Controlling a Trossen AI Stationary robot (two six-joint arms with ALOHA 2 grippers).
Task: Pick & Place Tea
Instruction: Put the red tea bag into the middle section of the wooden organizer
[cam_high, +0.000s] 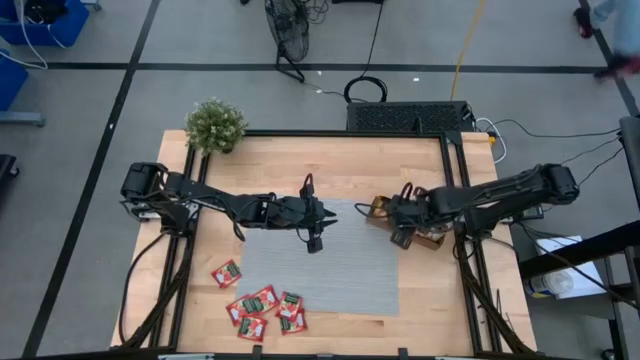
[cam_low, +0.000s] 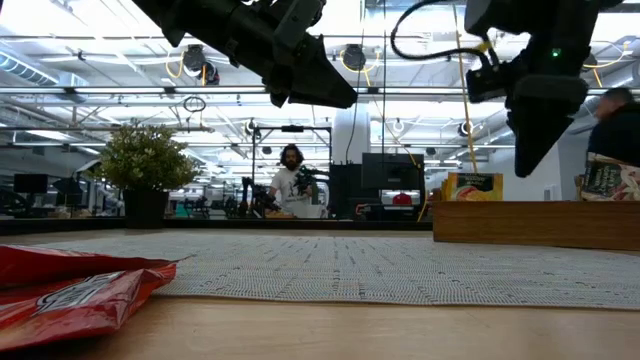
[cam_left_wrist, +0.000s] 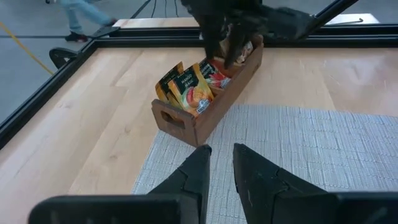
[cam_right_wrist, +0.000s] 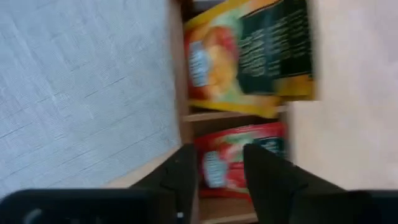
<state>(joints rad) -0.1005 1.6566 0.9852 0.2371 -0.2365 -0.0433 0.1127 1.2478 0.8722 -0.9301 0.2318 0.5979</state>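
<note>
right gripper (cam_right_wrist: 217, 165) over wooden tray (cam_high: 378, 212), fingers parted above red sachet (cam_right_wrist: 239, 163); left gripper (cam_left_wrist: 219, 163) narrowly parted, empty, over mat (cam_high: 320, 265).

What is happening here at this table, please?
The right gripper hangs over the wooden tray at the grey mat's right edge, its fingers apart just above a red tea sachet in the tray. The left gripper waits above the mat. More red sachets lie near the table's front edge.
</note>
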